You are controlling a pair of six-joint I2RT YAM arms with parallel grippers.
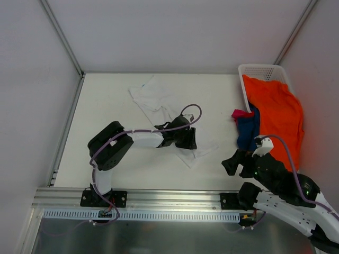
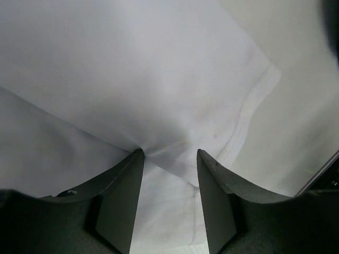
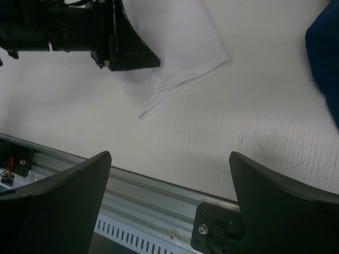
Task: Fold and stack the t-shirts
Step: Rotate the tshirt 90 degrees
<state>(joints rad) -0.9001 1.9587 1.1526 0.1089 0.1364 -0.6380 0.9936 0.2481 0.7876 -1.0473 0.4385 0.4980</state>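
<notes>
Under the left gripper [image 2: 169,154], the white t-shirt [image 2: 132,79] lies on the table [image 3: 254,121]. The jaws are parted and press into the cloth, which puckers between the fingertips but is not yet clamped. A stitched hem runs just to the right of the right finger. Beyond the gripper, the far part of the shirt looks rumpled rather than flat.

The right gripper [image 3: 169,156] hangs spread wide and empty near the table's front rail. The navy t-shirt [image 3: 326,63] is off to its right, with the orange t-shirt [image 1: 278,108] and magenta t-shirt [image 1: 241,113] spilling from the basket [image 1: 262,71].

If the jaws close here, they may catch only the top layer or slip off the thin cloth. A pull from this spot, away from the hem, could drag the whole shirt into a bunch instead of folding it.
</notes>
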